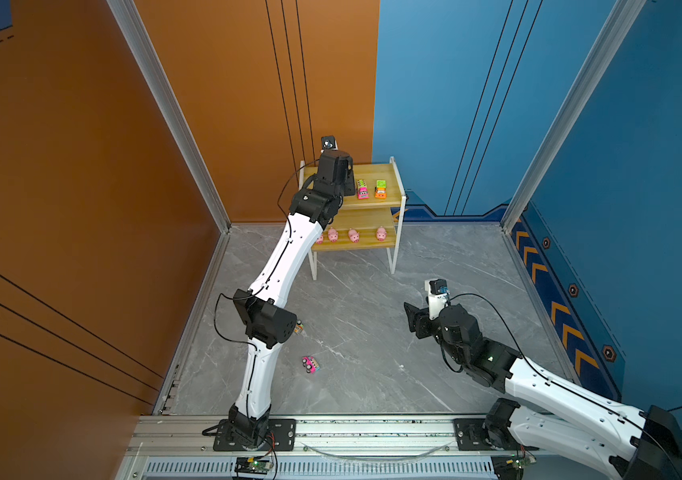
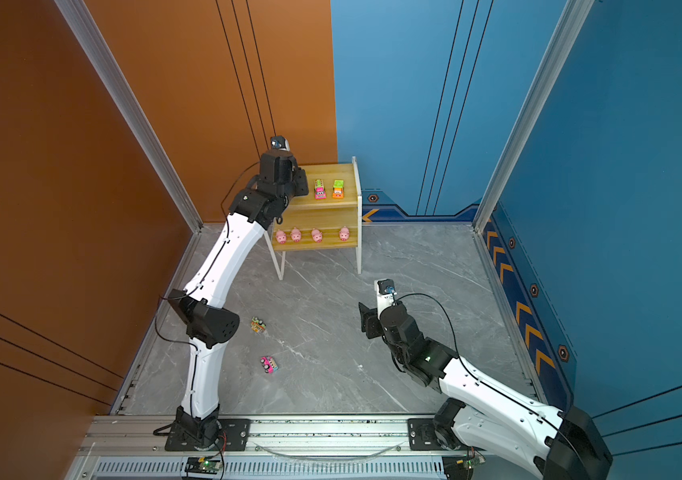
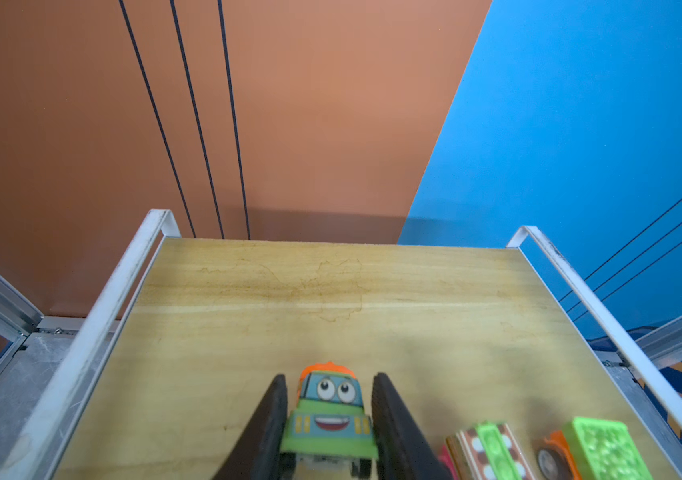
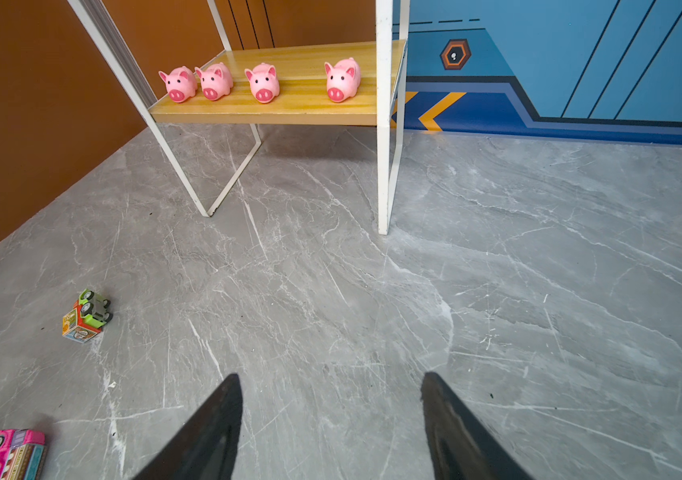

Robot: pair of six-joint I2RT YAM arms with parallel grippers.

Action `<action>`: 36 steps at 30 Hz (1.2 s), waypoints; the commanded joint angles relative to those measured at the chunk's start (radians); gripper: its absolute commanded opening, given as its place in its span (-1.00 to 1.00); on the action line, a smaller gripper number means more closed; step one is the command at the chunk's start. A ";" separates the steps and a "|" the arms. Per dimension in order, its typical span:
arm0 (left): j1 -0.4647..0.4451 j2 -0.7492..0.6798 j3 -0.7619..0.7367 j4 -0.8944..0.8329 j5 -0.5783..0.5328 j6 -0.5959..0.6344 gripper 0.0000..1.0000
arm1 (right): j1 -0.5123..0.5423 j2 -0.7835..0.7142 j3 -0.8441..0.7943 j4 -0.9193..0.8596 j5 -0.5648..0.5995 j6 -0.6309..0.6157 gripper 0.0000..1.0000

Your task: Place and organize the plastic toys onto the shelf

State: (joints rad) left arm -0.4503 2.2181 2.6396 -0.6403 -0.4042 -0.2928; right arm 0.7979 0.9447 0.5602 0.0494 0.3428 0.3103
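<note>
The left claw (image 3: 329, 379) is clamped on a green plastic truck with an orange roof (image 3: 326, 419) — wheels half cut off — at the top board of the yellowish two-tier wooden shelf (image 1: 372, 172); both top views hide this grip. At its three o'clock stand a pink car (image 1: 362, 189) and an orange car (image 1: 380, 189), both green-topped. Four round pink pigs (image 2: 316, 235) line the lower board. The right claw (image 4: 331, 377) gapes empty over the grey marble desk (image 4: 538, 291) — two toppled cars (image 2: 268, 364) toward its nine o'clock.

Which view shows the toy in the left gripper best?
Left wrist view: the green truck faces the camera, clamped in the left gripper over the shelf. Both top views hide it behind the wrist; the right wrist view misses it.
</note>
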 commanded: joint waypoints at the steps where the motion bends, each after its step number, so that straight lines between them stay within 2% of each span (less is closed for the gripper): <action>1: 0.009 0.054 0.075 -0.004 0.002 -0.011 -0.30 | 0.003 0.016 -0.014 0.044 0.011 -0.023 0.38; 11: 0.008 0.093 0.078 0.049 0.000 -0.026 -0.29 | 0.011 0.022 -0.018 0.066 0.005 -0.037 0.38; 26: -0.035 -0.060 -0.027 0.046 -0.054 0.026 -0.29 | 0.014 -0.013 -0.041 0.084 0.005 -0.029 0.38; 30: -0.055 -0.194 -0.159 0.047 -0.044 0.047 -0.29 | 0.015 -0.038 -0.045 0.075 0.013 -0.021 0.38; 36: -0.104 -0.494 -0.568 0.050 0.046 -0.015 -0.28 | 0.002 -0.099 -0.027 -0.011 0.035 -0.004 0.38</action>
State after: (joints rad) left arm -0.5289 1.8259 2.1944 -0.5869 -0.4141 -0.2817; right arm 0.8059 0.8783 0.5270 0.0963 0.3458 0.2893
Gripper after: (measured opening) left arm 0.360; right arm 0.688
